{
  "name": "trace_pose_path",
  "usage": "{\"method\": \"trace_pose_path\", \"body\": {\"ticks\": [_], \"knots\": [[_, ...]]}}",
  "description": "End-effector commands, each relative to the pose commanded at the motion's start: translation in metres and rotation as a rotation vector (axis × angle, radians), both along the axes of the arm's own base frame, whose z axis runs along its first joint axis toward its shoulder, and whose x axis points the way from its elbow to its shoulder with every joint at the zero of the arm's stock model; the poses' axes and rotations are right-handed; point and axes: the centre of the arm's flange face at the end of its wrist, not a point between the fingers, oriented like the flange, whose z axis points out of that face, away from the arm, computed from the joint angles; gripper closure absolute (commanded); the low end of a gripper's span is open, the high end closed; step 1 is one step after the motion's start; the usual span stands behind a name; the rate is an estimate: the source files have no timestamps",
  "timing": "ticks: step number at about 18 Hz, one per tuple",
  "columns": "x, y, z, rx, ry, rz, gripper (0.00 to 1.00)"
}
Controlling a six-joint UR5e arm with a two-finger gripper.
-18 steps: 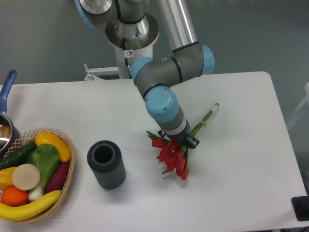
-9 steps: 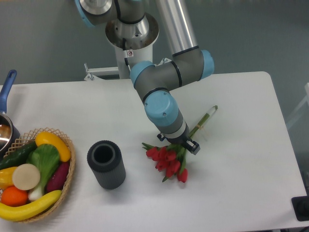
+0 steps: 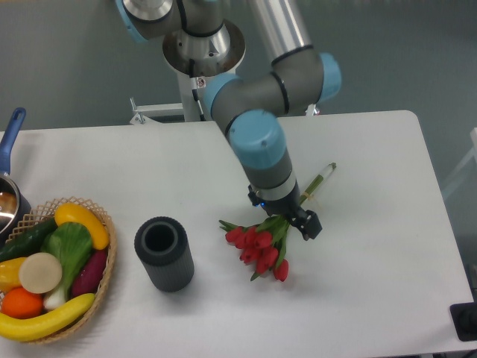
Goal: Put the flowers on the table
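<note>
A white desk (image 3: 373, 298) with rounded corners fills most of the view under even, soft light that throws only faint shadows. Behind it rises a plain grey-green wall (image 3: 67, 60), matte and unmarked. Beyond the desk's right edge, a strip of grey floor (image 3: 455, 149) is visible.

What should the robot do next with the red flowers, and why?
Probably lift the claw straight up and away. The flowers look like they already lie flat on the table, red heads toward the front and stems pointing back right. The claw sits well above the stems, so rising straight up should avoid dragging them. It has fully let go.
</note>
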Motion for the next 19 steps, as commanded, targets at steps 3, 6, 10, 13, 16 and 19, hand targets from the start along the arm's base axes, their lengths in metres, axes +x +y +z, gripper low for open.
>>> {"method": "trace_pose_path", "body": {"ticks": [3,6,10,13,16,19], "knots": [[-0.006,-0.020,0.038,0.118,-0.015,0.012,0.00],[-0.013,-0.052,0.069,0.136,-0.002,-0.071,0.00],[-0.023,-0.100,0.093,0.091,0.024,-0.172,0.00],[-0.027,-0.130,0.100,0.049,0.027,-0.249,0.00],[-0.034,-0.168,0.098,0.014,0.018,-0.316,0.00],[-0.033,-0.177,0.097,0.014,0.009,-0.313,0.00]]}}
